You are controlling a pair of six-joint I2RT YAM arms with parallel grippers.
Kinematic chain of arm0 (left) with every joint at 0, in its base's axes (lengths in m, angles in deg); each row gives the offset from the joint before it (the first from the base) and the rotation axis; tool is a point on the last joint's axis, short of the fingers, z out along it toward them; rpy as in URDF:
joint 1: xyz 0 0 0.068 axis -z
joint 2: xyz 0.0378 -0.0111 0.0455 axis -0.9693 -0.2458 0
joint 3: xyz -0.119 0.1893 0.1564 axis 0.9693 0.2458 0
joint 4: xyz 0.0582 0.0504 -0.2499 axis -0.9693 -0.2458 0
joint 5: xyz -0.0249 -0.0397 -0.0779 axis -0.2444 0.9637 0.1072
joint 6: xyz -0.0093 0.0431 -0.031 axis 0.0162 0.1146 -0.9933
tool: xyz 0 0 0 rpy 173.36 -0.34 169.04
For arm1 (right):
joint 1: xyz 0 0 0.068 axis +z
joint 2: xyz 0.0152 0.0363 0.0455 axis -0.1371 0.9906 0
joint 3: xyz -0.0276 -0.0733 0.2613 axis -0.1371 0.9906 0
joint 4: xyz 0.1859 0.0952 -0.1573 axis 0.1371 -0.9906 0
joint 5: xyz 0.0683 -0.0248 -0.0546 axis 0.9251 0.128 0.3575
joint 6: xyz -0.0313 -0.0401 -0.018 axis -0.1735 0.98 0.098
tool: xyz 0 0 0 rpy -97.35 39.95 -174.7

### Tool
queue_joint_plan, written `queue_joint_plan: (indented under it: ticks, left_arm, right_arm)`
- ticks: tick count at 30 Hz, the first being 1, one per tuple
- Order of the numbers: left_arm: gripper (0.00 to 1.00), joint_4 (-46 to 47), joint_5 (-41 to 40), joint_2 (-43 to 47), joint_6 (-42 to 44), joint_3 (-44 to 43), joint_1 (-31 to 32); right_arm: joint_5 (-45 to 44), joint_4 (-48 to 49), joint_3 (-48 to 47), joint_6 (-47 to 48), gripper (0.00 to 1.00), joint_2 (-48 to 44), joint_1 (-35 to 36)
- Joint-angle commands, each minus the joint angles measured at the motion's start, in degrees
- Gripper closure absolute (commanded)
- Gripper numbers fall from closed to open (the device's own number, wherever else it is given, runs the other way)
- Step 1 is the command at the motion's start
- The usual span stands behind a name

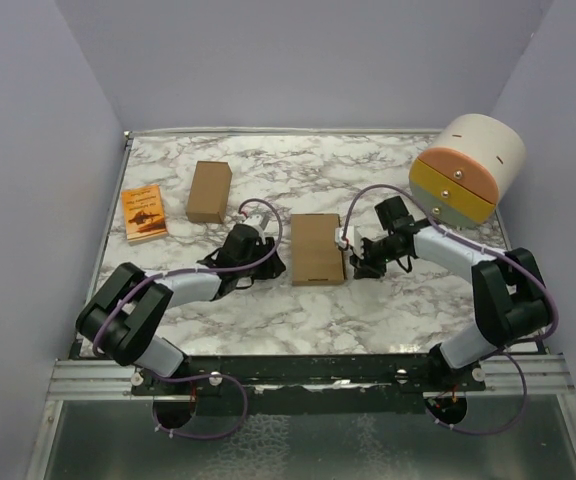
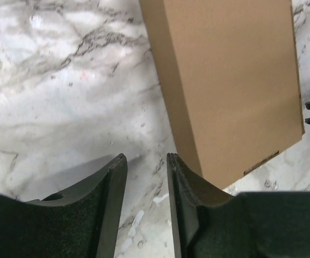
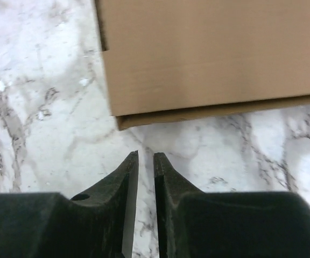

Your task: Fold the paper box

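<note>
Paper box point(image 1: 318, 248): lies closed and flat at the middle of the marble table point(image 1: 388, 310), between the two grippers, long side running away from the arm bases; its walls look already up and the lid down, so the folding seems close to done
Left gripper point(image 2: 147, 157): low over the table just beside the box's left wall, jaws a little apart with only bare marble between them; the right-hand finger point(image 2: 184, 183) sits close against the box's near corner, probably to steady that side
Right gripper point(image 3: 146, 154): just off the box's right edge, not touching it, jaws almost pressed together and pinching nothing; narrowed like this they could serve as a blunt pusher against the wall or a loose flap
Seam: the right wrist view shows a thin lower layer peeking out under the top panel, so the edge may not be fully tucked
Bystanders: narrower cardboard box point(image 1: 209, 191) and orange booklet point(image 1: 144, 213) sit well apart at far left
</note>
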Motion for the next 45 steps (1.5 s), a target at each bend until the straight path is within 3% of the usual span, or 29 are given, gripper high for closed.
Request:
queue_joint_plan:
  ticks: [1,6,10,13,16,19,28,37,45]
  left_arm:
    - [0.64,-1.1,2.85,3.38,-0.92,3.44,0.19]
    - [0.82,-0.76,4.99,2.58,-0.88,3.74,0.43]
    - [0.87,0.21,7.07,-0.08,-0.94,1.63,3.06]
    - [0.89,0.09,7.68,-3.46,-1.17,-3.17,7.19]
    - [0.9,-0.21,7.15,-5.97,-1.87,-6.84,10.62]
    - [0.9,-0.6,6.06,-5.88,-2.41,-6.92,11.17]
    - [0.81,-4.37,1.77,2.35,-1.56,-0.39,7.06]
    - [0.83,-3.55,3.69,2.07,-1.52,-0.29,5.79]
    - [0.87,-0.02,5.85,-2.9,-3.27,-3.47,9.26]
  right_arm:
    - [4.93,1.43,3.4,5.82,0.85,-1.18,0.5]
    - [7.14,1.82,2.77,9.23,0.96,1.03,0.51]
    - [9.53,1.99,0.48,10.0,0.98,2.44,1.42]
    - [9.86,2.52,-1.5,7.67,0.99,3.25,6.58]
    - [8.25,4.89,-2.74,1.19,0.99,3.48,11.59]
    - [4.3,5.11,-3.65,-1.61,0.99,4.21,11.82]
    - [3.84,-3.43,1.58,6.86,0.94,-1.22,0.31]
    - [2.71,1.58,3.52,2.18,0.96,0.54,-0.23]
    - [4.08,5.44,-2.15,-7.51,0.99,4.65,8.35]
